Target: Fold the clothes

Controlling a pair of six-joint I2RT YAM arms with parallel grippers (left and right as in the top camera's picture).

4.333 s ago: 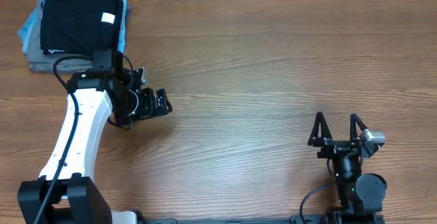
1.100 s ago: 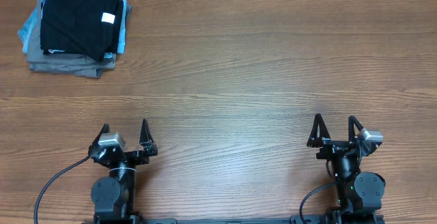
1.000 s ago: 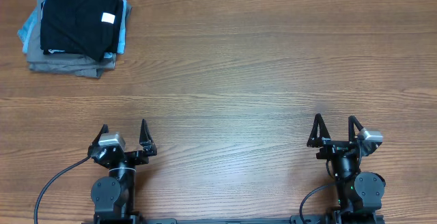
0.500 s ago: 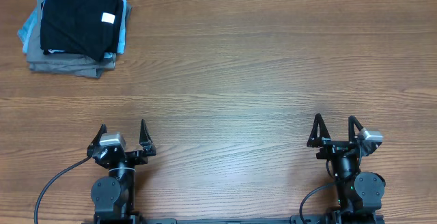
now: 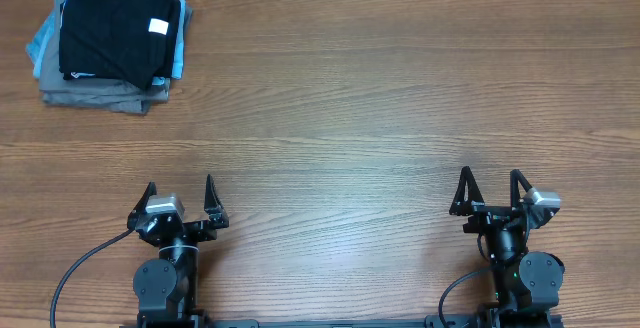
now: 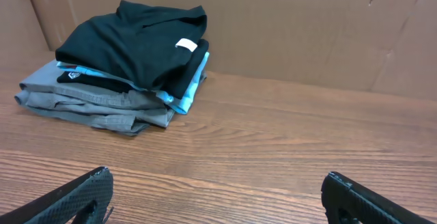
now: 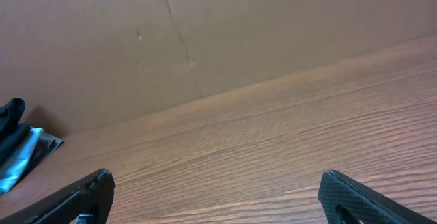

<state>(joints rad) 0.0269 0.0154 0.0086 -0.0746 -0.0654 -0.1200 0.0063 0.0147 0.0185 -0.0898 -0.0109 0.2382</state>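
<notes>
1. Both arms sit tucked at the bottom edge: left gripper (image 5: 180, 184) lower left, right gripper (image 5: 491, 174) lower right.
2. Jaws on both spread wide, holding nothing.
3. Black tee (image 5: 108, 23) is folded in the upper left corner, topping a pile (image 5: 95, 96).

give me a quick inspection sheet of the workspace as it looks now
surface: wooden table, no spills seen
job's things: black T-shirt folded, on top of the pile in the far left corner
clutter: light blue shirt and grey garments under it
grippers: left gripper and right gripper open, holding nothing, at the near edge
cables: black cable curls beside the left base
surroundings: cardboard wall behind the table
</notes>
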